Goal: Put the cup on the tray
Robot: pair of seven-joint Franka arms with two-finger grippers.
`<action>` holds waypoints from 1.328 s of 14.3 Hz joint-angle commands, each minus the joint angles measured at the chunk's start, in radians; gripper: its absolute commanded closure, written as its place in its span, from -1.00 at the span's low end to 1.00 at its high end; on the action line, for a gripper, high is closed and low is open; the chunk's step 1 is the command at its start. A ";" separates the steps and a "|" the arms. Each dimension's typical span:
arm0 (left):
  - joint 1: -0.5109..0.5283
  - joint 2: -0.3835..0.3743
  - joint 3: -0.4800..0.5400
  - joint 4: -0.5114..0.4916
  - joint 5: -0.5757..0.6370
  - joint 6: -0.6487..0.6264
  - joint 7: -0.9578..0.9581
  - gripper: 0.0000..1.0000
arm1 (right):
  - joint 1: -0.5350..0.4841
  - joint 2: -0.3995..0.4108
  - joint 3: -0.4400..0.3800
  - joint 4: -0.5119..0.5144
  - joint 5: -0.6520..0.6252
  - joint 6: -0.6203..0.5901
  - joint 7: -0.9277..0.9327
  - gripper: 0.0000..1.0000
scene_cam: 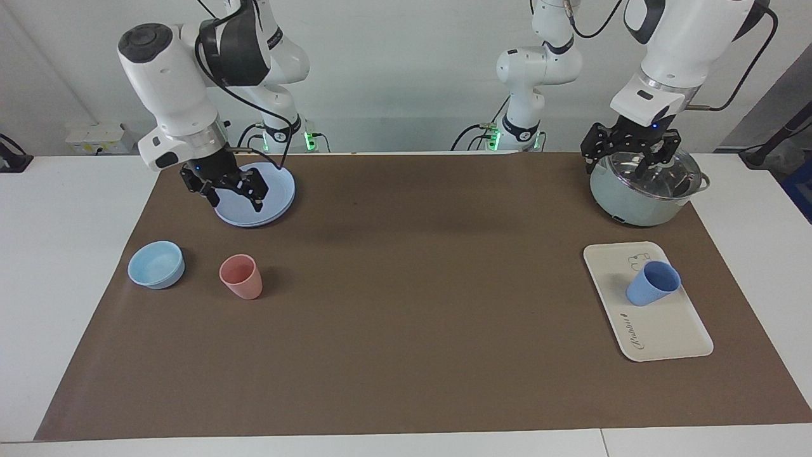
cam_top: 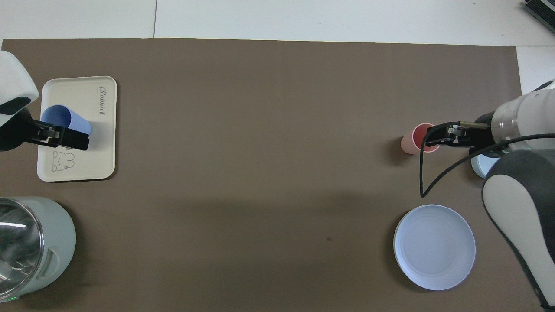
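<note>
Pale-green pot [scene_cam: 641,197] nearest the robots; left gripper [scene_cam: 632,149] raised over tray, jaws spread, empty. Right gripper [scene_cam: 229,186] over pink cup, spread, empty. Blue cup stands on tray [scene_cam: 672,330].

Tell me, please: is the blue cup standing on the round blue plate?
No, the blue cup stands on the cream tray at the left arm's end of the table, and the round plate carries nothing.

We see a robotics lab: two white arms bolted at a white table [scene_cam: 38,209] under brown paper [scene_cam: 406,330], bare walls.
</note>
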 commanded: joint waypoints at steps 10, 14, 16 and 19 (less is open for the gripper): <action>0.043 -0.006 -0.003 0.020 -0.048 -0.028 0.008 -1.00 | -0.025 0.089 0.016 0.272 -0.049 -0.255 -0.117 -0.99; 0.040 -0.004 -0.005 0.051 -0.043 -0.091 0.011 -1.00 | -0.043 0.089 0.013 0.273 -0.049 -0.255 -0.115 -0.99; 0.035 -0.011 -0.005 0.039 -0.042 -0.093 0.014 -1.00 | -0.048 0.089 0.011 0.273 -0.049 -0.252 -0.115 -0.99; 0.038 -0.014 -0.005 0.031 -0.043 -0.082 0.015 -1.00 | -0.048 0.089 0.011 0.272 -0.049 -0.254 -0.115 -0.99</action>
